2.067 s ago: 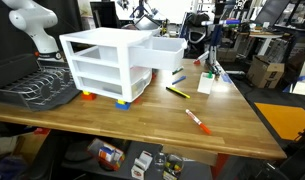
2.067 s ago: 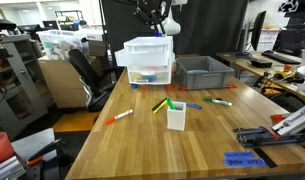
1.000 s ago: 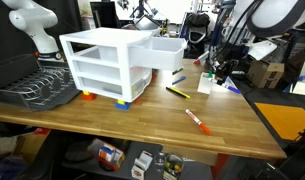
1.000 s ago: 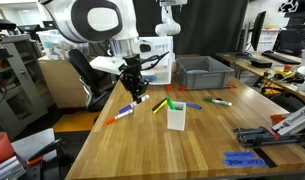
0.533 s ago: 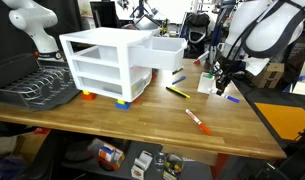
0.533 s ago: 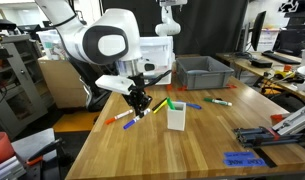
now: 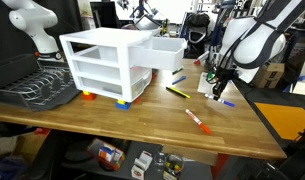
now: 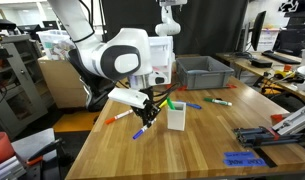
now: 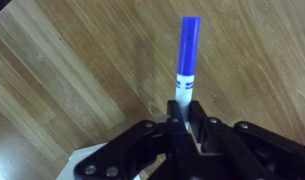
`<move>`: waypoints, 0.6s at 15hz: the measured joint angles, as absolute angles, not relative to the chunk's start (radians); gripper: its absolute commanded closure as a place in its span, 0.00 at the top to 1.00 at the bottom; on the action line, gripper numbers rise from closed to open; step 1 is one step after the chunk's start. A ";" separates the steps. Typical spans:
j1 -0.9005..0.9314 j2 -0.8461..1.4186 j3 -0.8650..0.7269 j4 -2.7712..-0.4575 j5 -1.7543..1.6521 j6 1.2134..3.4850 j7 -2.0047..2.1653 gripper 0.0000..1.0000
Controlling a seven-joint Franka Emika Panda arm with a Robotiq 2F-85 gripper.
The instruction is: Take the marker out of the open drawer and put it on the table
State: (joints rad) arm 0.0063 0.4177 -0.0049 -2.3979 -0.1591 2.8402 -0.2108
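My gripper [image 8: 148, 108] is shut on the marker [image 8: 140, 131], which has a blue cap and a white barrel. It holds the marker tilted, its blue tip low over the wooden table [image 8: 192, 150], close to the white cup [image 8: 176, 115]. The wrist view shows the marker [image 9: 186, 60] sticking out between the jaws [image 9: 187, 118] above the wood. In an exterior view the gripper [image 7: 219, 92] and marker [image 7: 224, 101] are near the table's far right. The top drawer [image 7: 164, 50] of the white unit [image 8: 150, 60] stands open; its inside is hidden.
A red-and-white marker [image 7: 197, 120] and a yellow-and-black pen [image 7: 177, 91] lie on the table [image 7: 112, 125]. More pens [image 8: 218, 101] lie near a grey bin [image 8: 204, 70]. A dish rack [image 7: 37, 88] stands beside the drawer unit.
The arm has come down over the table, carrying the marker. The marker's tip is now lower and nearer the wood than half a second ago.
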 measured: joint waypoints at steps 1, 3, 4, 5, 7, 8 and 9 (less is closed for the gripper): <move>-0.001 0.432 -0.001 -2.388 -0.157 2.840 -0.223 0.47; -0.023 0.448 0.019 -2.373 -0.148 2.840 -0.250 0.62; -0.034 0.451 0.031 -2.367 -0.144 2.839 -0.259 0.68; -0.045 0.450 0.045 -2.361 -0.136 2.839 -0.267 0.76; -0.070 0.439 0.082 -2.353 -0.106 2.835 -0.287 0.89; -0.084 0.423 0.103 -2.352 -0.087 2.828 -0.299 0.95; -0.099 0.399 0.128 -2.353 -0.061 2.808 -0.315 0.78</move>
State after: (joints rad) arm -0.0988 0.3992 0.1278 -2.3526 -0.0606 2.8084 -0.3149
